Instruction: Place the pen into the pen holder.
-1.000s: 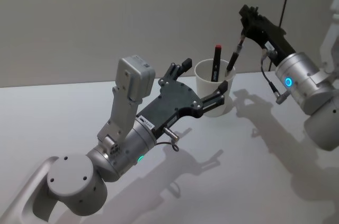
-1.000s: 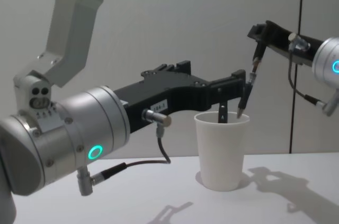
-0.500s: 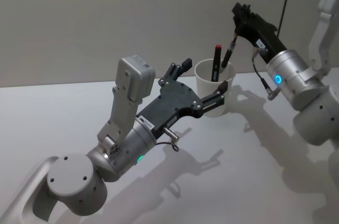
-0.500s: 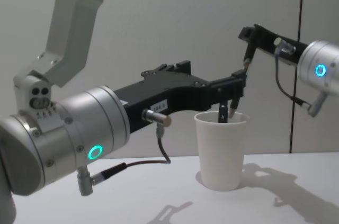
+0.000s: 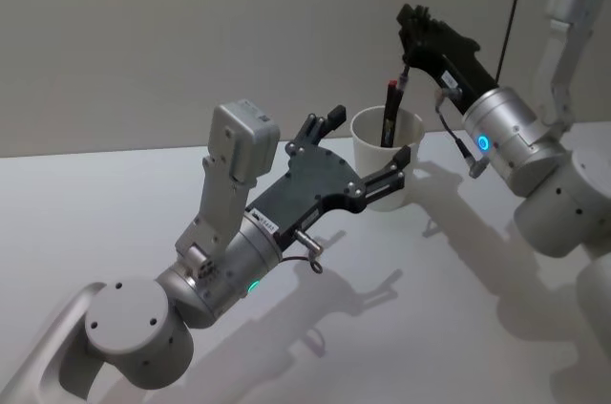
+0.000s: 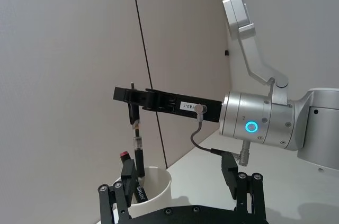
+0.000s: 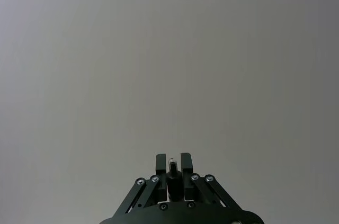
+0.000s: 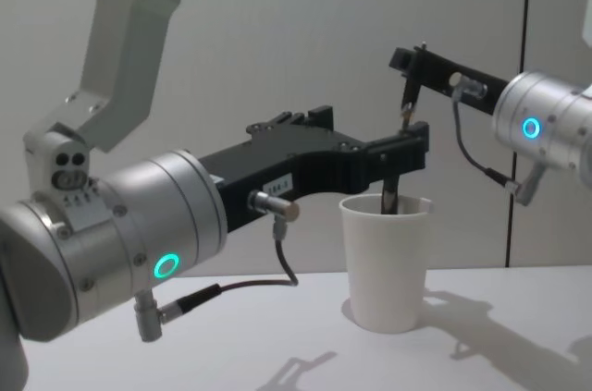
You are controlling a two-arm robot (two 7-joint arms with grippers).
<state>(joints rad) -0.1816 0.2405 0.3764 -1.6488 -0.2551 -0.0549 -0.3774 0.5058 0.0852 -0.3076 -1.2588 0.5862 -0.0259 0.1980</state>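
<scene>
- White tabletop (image 5: 496, 328) spreads under everything we see, with a pale grey wall behind it.
- Our left arm reaches forward across the middle of the head view, and its black left gripper (image 5: 368, 151) is spread wide; one finger (image 5: 393, 178) hangs in front of the cup, higher than its rim, and the other sits off to the cup's left.
- Our right arm comes in from the right, its silver wrist showing a blue ring light, and the right gripper (image 5: 409, 33) hangs above the cup's mouth, clenched on the top end of the pen (image 5: 396, 98).
- We see the pen holder (image 8: 387, 262), a plain white paper cup, standing upright on the table toward the far side.
- That dark pen (image 6: 137, 147) hangs nearly upright, its lower end dipped inside the cup's rim in the left wrist view.
- Beside it in the cup stands a red-capped marker (image 6: 127, 171); its cap rises just above the rim.
</scene>
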